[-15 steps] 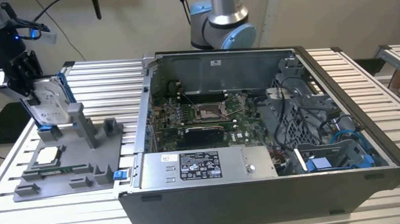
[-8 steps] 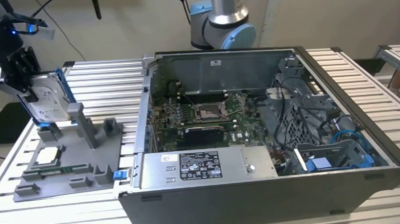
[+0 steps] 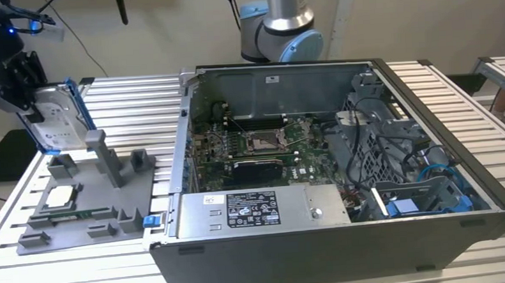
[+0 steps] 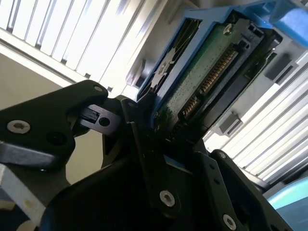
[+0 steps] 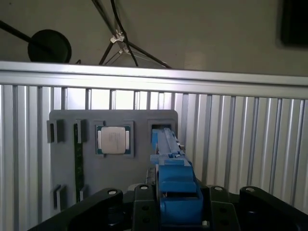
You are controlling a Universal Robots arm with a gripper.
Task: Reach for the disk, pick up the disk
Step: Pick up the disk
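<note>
In the upper left of the exterior frame, the disk (image 3: 62, 119) is seen standing on edge, gripped by the tool (image 3: 31, 103), whose jaws are clenched on its flat faces. The disk's lower edge is seen just above an upright slot of the grey fixture tray (image 3: 85, 209), which lies on the slatted bench (image 3: 454, 88). Whether that edge is fully clear of the slot cannot be told. In the second wrist view the disk's green circuit board and connector pins (image 4: 202, 72) are exposed, with the blue bracket running beside them. In the first wrist view the bracket's edge (image 5: 173, 185) is clamped between the black fingers (image 5: 144, 202), above the tray holding the square chip (image 5: 112, 140). The disk is judged rigid, fairly dense and smooth-faced, with a delicate board. A hold across the metal faces is therefore judged sounder than one on the thin bracket or the pins. The open computer case (image 3: 326, 253) stands well apart at centre frame.
</note>
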